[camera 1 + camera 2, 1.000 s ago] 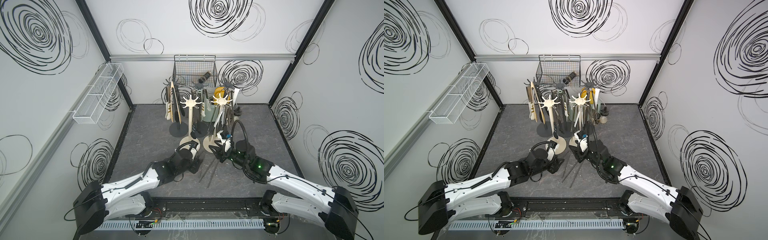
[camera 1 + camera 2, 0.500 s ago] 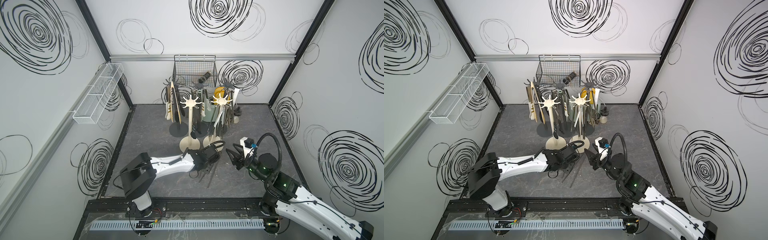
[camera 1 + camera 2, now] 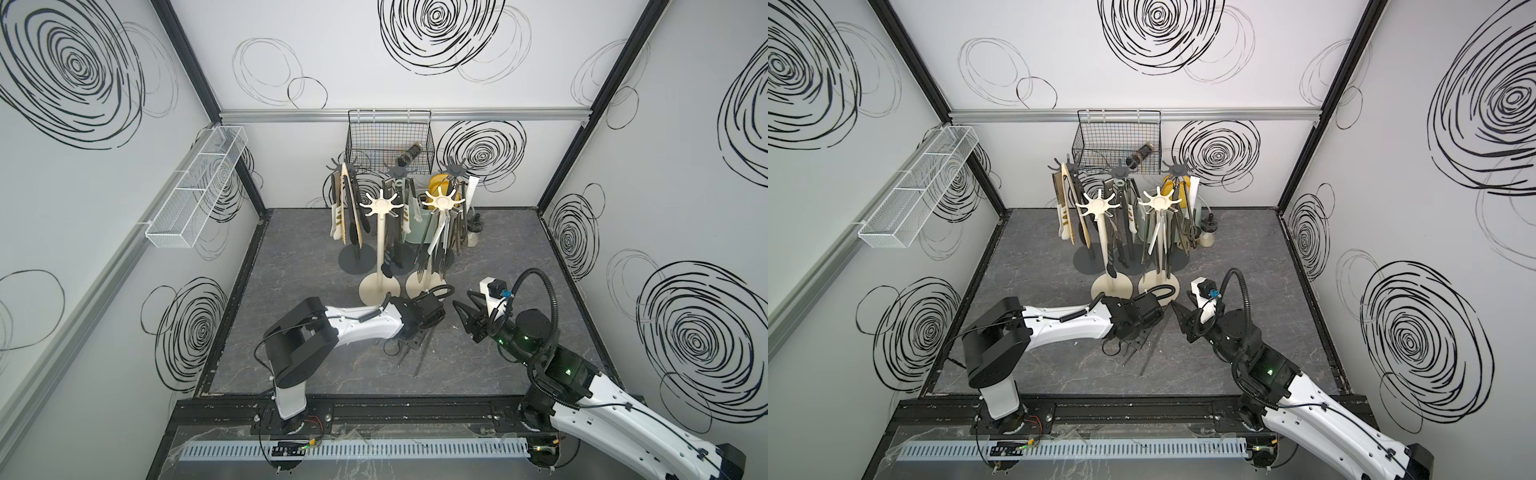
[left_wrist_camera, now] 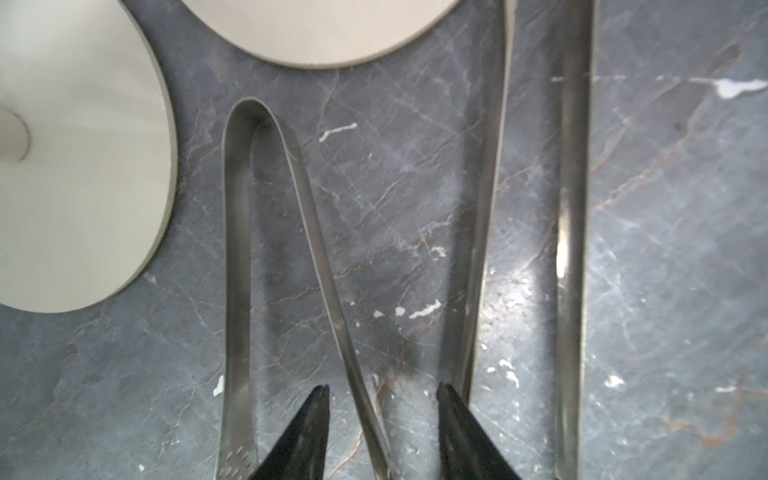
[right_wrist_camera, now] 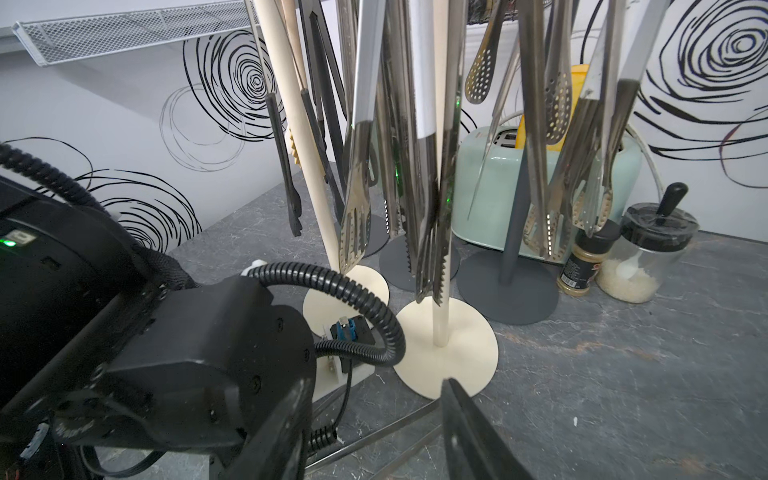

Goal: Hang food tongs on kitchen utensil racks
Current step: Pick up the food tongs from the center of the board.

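Left wrist view, steel tongs [image 4: 237, 249], tips cut off

The left arm [image 3: 361, 326] rises from its base and then runs nearly level toward the middle. Its wrist is bent so that the left gripper [image 4: 382, 390] points straight down, its two black fingers [image 4: 316, 419] standing apart. The right arm [image 3: 602, 403] slants inward and upward, and the right gripper [image 5: 374, 386] is raised just beside the left wrist, its jaws parted and empty.
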{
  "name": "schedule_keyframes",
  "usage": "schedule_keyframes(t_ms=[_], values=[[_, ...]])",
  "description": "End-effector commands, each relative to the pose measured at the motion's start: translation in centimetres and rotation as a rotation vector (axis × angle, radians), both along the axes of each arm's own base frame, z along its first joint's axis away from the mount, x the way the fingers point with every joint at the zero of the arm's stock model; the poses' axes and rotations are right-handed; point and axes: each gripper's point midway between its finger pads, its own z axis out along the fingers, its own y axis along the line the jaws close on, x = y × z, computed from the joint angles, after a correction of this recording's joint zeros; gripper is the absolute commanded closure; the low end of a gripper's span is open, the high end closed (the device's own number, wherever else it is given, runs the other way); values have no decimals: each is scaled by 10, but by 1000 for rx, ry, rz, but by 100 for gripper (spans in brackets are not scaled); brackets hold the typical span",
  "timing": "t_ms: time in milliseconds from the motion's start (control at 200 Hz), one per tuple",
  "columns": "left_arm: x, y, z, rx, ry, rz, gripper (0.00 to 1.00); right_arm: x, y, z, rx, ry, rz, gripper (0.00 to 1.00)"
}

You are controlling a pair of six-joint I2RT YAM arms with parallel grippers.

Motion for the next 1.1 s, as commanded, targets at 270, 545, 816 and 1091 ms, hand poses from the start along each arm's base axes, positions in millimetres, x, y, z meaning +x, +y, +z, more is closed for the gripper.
schedule_keyframes(t_ms=[270, 545, 816, 1091], values=[[-4, 16, -27, 59, 43, 36, 72, 4, -2, -2, 9, 6, -12, 48], [-7, 27, -25, 74, 34, 59, 92, 5, -3, 0, 13, 5, -12, 48], [-10, 39, -17, 98, 8, 85, 100, 3, -3, 2, 21, 1, -6, 48], [-16, 47, 21, -39, -72, 126, 100, 5, -6, 4, 28, -9, -21, 48]])
